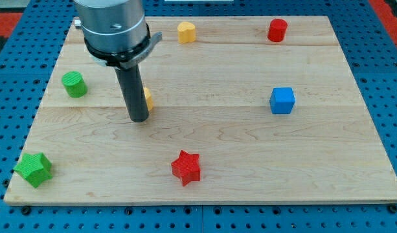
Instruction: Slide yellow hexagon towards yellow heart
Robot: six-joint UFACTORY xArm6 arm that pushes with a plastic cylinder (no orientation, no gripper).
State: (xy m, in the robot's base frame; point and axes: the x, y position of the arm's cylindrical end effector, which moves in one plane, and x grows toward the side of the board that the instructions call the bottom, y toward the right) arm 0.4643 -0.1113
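Pale wooden board (250,149) lies over a blue pegboard (386,77), and my tip (139,120) rests on it in the left half; it is a bare rod, holding nothing. Just behind the rod, at its right edge, a yellow block (147,99) peeks out, mostly hidden, shape unclear. Another yellow block (186,31) sits near the view's top, well apart; I cannot tell which is the hexagon or heart. Green cylinder (74,85) stands left, red star (186,167) below, green star (34,169) bottom left, blue cube (282,100) right, red cylinder (277,30) top right
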